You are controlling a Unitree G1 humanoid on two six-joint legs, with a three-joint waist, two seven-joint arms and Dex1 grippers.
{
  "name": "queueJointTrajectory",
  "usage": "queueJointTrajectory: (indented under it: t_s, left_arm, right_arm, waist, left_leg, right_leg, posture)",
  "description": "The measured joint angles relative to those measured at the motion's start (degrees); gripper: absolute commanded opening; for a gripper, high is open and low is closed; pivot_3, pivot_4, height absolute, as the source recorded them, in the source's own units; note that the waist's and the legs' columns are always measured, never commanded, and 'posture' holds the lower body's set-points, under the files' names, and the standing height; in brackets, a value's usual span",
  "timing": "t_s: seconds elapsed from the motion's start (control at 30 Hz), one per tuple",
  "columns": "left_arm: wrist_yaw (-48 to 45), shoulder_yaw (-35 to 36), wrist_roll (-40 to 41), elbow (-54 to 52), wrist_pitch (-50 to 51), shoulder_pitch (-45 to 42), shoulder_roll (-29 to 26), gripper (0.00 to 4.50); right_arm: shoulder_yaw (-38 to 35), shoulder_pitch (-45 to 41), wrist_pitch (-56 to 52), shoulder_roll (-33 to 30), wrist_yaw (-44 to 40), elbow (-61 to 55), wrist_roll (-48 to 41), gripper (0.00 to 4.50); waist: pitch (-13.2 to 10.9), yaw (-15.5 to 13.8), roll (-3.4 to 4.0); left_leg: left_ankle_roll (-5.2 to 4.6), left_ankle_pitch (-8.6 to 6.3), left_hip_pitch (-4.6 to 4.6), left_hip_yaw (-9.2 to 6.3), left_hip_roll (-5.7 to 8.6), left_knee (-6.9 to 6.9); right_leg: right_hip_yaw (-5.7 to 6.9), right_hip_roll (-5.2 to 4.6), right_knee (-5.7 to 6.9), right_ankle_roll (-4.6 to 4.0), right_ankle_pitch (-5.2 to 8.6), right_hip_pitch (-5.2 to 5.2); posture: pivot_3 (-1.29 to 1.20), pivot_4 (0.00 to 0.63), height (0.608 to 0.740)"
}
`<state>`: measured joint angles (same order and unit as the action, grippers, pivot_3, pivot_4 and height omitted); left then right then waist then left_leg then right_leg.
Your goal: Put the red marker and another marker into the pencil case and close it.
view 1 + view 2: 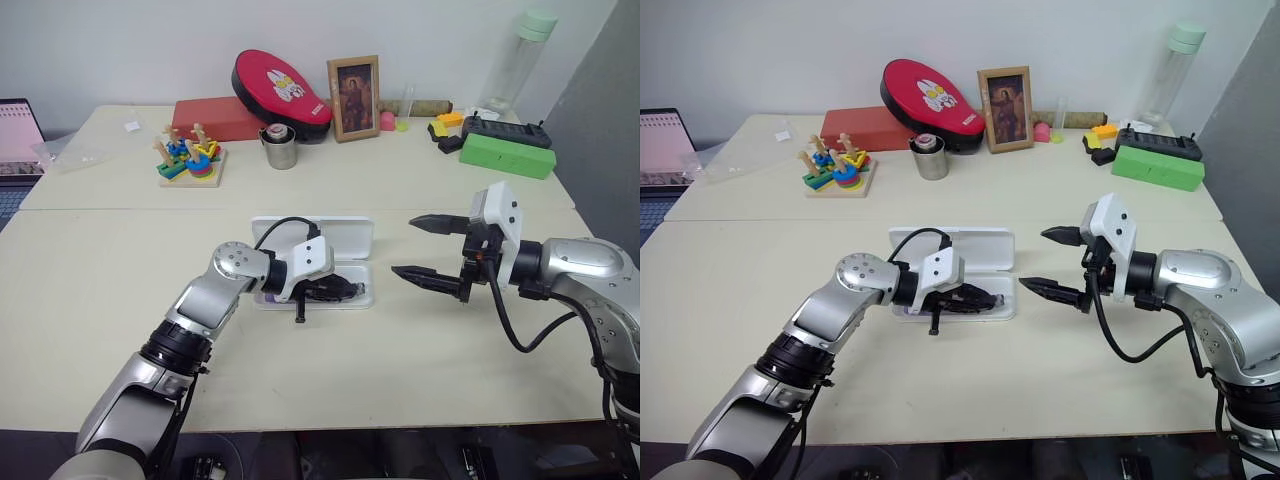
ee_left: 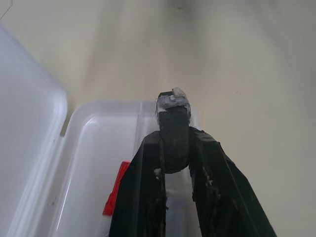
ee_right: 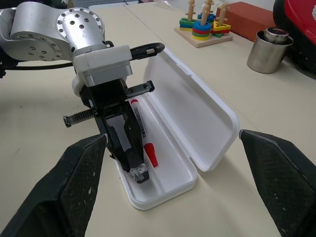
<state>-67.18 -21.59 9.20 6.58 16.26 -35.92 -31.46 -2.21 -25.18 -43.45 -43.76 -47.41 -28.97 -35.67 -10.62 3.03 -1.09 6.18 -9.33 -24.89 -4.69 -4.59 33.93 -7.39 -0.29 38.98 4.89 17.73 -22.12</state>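
The white pencil case [image 3: 197, 113] lies open in the middle of the table, its lid flat behind the tray [image 1: 362, 300]. The red marker [image 3: 139, 121] lies lengthwise in the tray, its red cap [image 2: 114, 190] toward the right end. My left gripper [image 3: 138, 170] is shut and reaches low into the tray beside the red marker. A small dark piece with a pale end [image 2: 173, 101] shows at its tips; I cannot tell what it is. A pale purple bit [image 1: 267, 297], maybe another marker, peeks out under the left wrist. My right gripper [image 1: 403, 245] hangs open just right of the case.
At the back of the table stand a wooden stacking toy [image 1: 190, 158], a metal cup [image 1: 281, 148], a red padded pouch [image 1: 280, 92] on a red box [image 1: 212, 118], a picture frame [image 1: 354, 97], a green box [image 1: 507, 155] and a tall bottle [image 1: 520, 60].
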Motion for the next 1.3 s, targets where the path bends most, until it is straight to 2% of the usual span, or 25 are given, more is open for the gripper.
queueJointTrajectory:
  t_s: [0.23,0.27,0.33,0.57,0.7,0.87,0.97,1.03,1.13,1.3]
  left_arm:
    - [-0.9,-0.2,-2.0,2.1,-1.3,-0.9,0.5,0.39]
    - [-0.9,-0.2,-2.2,2.4,-1.4,-0.9,0.7,1.09]
    - [-0.9,-0.2,-2.6,2.5,-1.5,-0.9,1.2,1.24]
    - [-0.8,-0.1,-2.7,2.5,-1.3,-0.9,2.4,2.78]
    - [-0.4,0.6,-2.4,2.5,-0.6,-0.9,2.8,3.45]
    - [5.1,10.1,5.4,-5.9,7.4,0.2,4.6,4.37]
    - [9.5,16.6,10.1,-13.2,12.3,3.5,4.9,4.48]
    - [13.5,22.1,14.5,-19.2,17.2,7.6,4.8,4.5]
    - [20.1,32.7,21.8,-31.2,25.3,16.4,3.5,4.5]
    - [26.6,43.4,26.8,-39.6,29.6,24.6,1.1,4.5]
  right_arm:
    - [0.0,0.2,-0.7,0.0,1.3,-0.2,-1.4,4.5]
    - [0.0,0.3,-0.7,0.0,1.3,-0.2,-1.5,4.5]
    - [0.0,0.4,-0.7,0.0,1.5,-0.2,-1.5,4.5]
    - [0.0,0.6,-0.7,0.0,1.8,-0.3,-1.6,4.5]
    - [0.0,0.6,-0.6,0.0,1.6,-0.3,-1.5,4.5]
    - [-0.2,-5.5,0.5,2.7,2.2,2.7,-1.6,4.5]
    - [0.0,-10.0,1.1,5.9,2.9,5.9,-1.5,4.5]
    - [1.2,-14.1,1.6,8.5,3.8,9.7,-0.8,4.14]
    - [4.8,-23.8,3.3,16.5,6.9,22.2,3.8,3.53]
    - [9.8,-32.3,6.9,24.4,10.2,39.9,11.5,2.43]
  waist:
    - [0.0,0.0,0.0]
    - [0.0,0.0,0.0]
    - [0.0,0.0,0.0]
    - [0.0,0.0,0.0]
    - [0.0,0.0,0.0]
    - [0.0,0.3,0.0]
    - [0.0,0.8,0.0]
    - [0.0,1.2,0.0]
    - [0.0,2.5,0.02]
    - [0.0,1.1,-0.01]
  left_leg:
    - [0.0,0.0,0.0,0.0,0.0,0.0]
    - [0.0,0.0,-0.01,0.0,0.0,0.0]
    - [0.0,0.0,-0.01,0.0,0.0,0.0]
    - [0.0,0.0,-0.01,0.0,0.0,0.0]
    - [0.0,0.0,0.0,-0.01,0.0,0.0]
    - [0.0,0.0,0.0,-0.02,-0.01,0.01]
    - [0.0,0.0,0.06,0.0,-0.03,0.01]
    - [0.0,0.0,0.07,-0.05,-0.08,0.01]
    - [0.0,0.0,0.12,-0.07,-0.11,0.0]
    - [0.02,0.0,0.07,-0.17,0.0,0.02]
  right_leg:
    - [0.0,0.0,0.0,-0.02,-0.01,0.0]
    - [0.0,0.0,0.0,-0.02,-0.01,0.0]
    - [0.0,0.0,0.0,-0.02,-0.01,0.0]
    - [0.0,0.0,0.0,-0.02,-0.01,0.0]
    - [0.0,0.0,0.0,-0.02,-0.01,0.01]
    - [0.0,0.0,0.03,-0.02,-0.01,0.0]
    - [-0.02,0.0,0.04,-0.09,-0.06,0.04]
    - [0.03,0.03,0.07,-0.1,-0.06,0.04]
    - [0.03,0.06,0.14,-0.1,-0.07,0.02]
    - [0.17,-0.04,0.04,-0.11,-0.07,0.11]
  posture:
    - [0.0,0.15,0.74]
    - [0.0,0.15,0.74]
    - [0.0,0.15,0.74]
    - [0.0,0.15,0.74]
    - [0.0,0.15,0.74]
    - [0.0,0.15,0.74]
    - [0.0,0.15,0.74]
    - [0.0,0.15,0.74]
    - [0.0,0.15,0.74]
    - [0.0,0.15,0.74]
